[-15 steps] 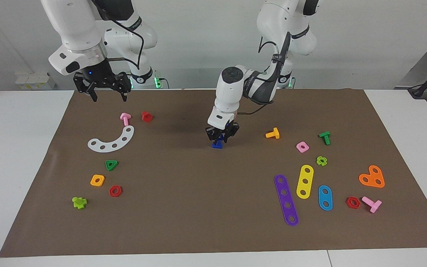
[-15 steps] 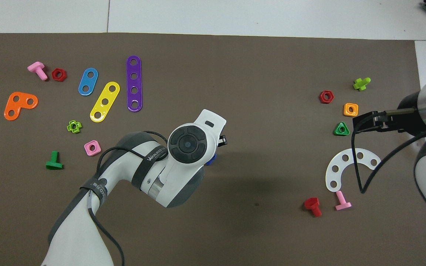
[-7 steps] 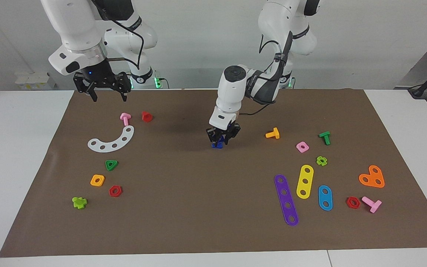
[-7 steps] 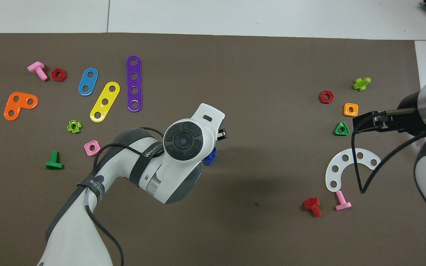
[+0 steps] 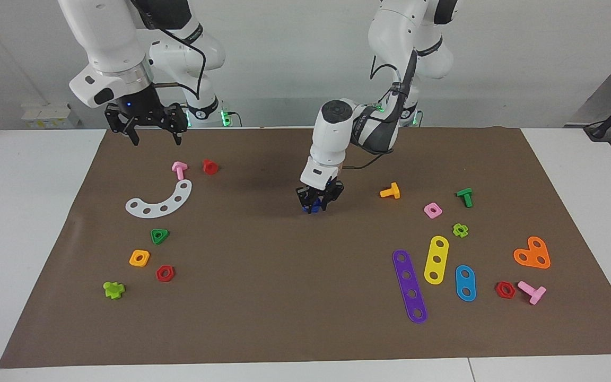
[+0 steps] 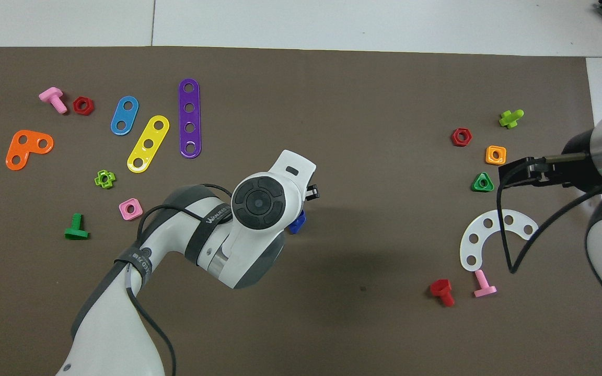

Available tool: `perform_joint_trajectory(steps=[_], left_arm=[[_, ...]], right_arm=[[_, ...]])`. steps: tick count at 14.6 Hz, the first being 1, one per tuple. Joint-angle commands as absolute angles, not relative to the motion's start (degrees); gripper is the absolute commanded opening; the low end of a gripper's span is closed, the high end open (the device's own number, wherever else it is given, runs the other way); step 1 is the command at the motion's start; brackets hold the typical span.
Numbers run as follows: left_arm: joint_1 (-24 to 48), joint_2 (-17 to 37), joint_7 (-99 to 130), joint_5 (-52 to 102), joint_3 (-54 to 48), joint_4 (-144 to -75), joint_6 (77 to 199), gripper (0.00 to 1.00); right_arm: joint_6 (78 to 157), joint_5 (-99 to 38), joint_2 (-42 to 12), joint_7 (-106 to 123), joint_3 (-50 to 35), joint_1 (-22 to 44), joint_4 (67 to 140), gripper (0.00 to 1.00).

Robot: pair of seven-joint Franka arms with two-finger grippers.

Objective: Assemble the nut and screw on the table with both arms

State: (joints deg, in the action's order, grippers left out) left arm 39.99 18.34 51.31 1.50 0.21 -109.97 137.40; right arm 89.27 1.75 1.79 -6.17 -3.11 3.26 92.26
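Note:
A small blue piece [image 5: 311, 209] rests on the brown mat [image 5: 263, 297] at mid-table. Only a blue corner shows in the overhead view [image 6: 297, 223], and I cannot tell the nut from the screw in it. My left gripper [image 5: 317, 206] points straight down and is shut on this blue piece, with its fingertips low at the mat. In the overhead view the left wrist covers the left gripper. My right gripper [image 5: 155, 139] waits open and empty above the mat's edge at the right arm's end, to the right of the green triangular nut in the overhead view [image 6: 510, 175].
A white curved strip [image 5: 162, 200], pink bolt [image 5: 179, 170], red bolt [image 5: 209, 166], green triangular nut [image 5: 159, 235], orange-yellow nut [image 5: 139, 258] and red nut [image 5: 165, 273] lie at the right arm's end. An orange bolt [image 5: 390, 191], pink nut [image 5: 433, 210] and coloured strips [image 5: 409, 285] lie at the left arm's end.
My left gripper has sunk a little onto the blue piece, hiding more of it, and its wrist has shifted slightly. The right arm has not moved.

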Motion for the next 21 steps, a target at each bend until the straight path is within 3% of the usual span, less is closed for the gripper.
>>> perform_joint_trajectory(steps=[1,21], left_arm=[[40.43,17.4,50.1,2.64,0.26,-111.62,137.99,0.0],[41.84,16.96,51.15,2.64,0.18,-109.86,131.48,0.0]], right_arm=[[90.53,1.85,3.25,-6.59,-3.34,2.72,94.04,1.0],[90.53,1.84,3.25,-6.59,-3.34,2.64,94.04,1.0]])
